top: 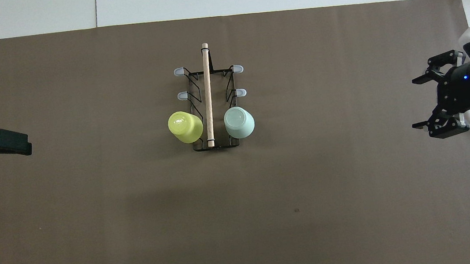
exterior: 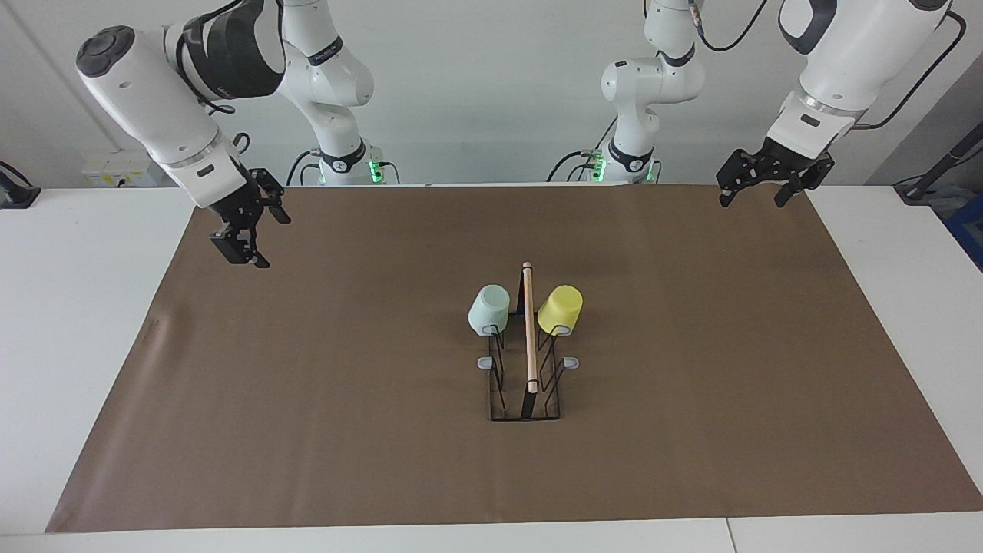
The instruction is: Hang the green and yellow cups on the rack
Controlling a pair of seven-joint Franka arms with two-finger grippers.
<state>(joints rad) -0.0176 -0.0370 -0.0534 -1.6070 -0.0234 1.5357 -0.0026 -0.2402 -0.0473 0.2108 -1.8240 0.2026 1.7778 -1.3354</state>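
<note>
The black wire rack (exterior: 528,399) (top: 192,83) with a wooden rod on top stands mid-table. The mint green cup (exterior: 489,309) (top: 239,122) hangs upside down on its prong nearest the robots, on the right arm's side. The yellow cup (exterior: 560,309) (top: 185,127) hangs the same way on the left arm's side. My right gripper (exterior: 246,255) (top: 415,102) is open and empty, up over the mat's edge at the right arm's end. My left gripper (exterior: 751,201) (top: 26,148) waits open and empty over the mat's corner at the left arm's end.
A brown paper mat (exterior: 345,430) covers most of the white table (exterior: 77,322). Grey-tipped bare prongs (exterior: 483,362) (top: 178,72) stick out from both sides of the rack, farther from the robots than the cups.
</note>
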